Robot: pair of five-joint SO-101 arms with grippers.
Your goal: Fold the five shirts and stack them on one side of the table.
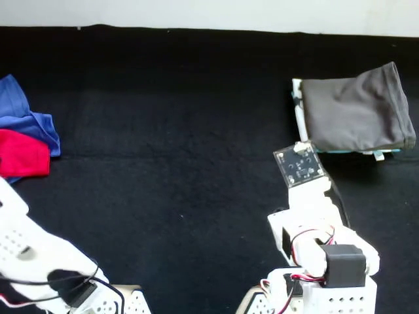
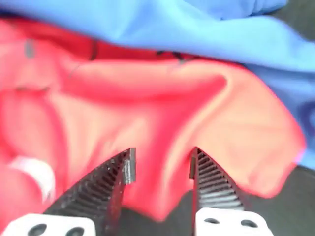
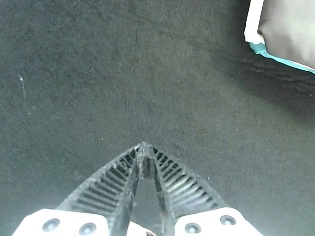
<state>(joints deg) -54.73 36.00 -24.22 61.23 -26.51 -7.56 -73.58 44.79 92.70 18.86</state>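
A crumpled red shirt (image 1: pixel 23 153) lies at the table's left edge, partly on a blue shirt (image 1: pixel 25 111). In the left wrist view my left gripper (image 2: pixel 161 164) is open just over the near edge of the red shirt (image 2: pixel 147 103), with the blue shirt (image 2: pixel 206 29) beyond it. On the right side of the table sits a folded stack topped by a grey shirt (image 1: pixel 357 108), with white and teal layers showing under it. My right gripper (image 3: pixel 143 148) is shut and empty over bare black table, a short way from the corner of the grey shirt (image 3: pixel 290 24).
The black table cloth (image 1: pixel 183 131) is flat across the middle. The right arm's body (image 1: pixel 321 242) stands at the front right and the left arm's body (image 1: pixel 33 255) at the front left. A pale wall runs along the table's far edge.
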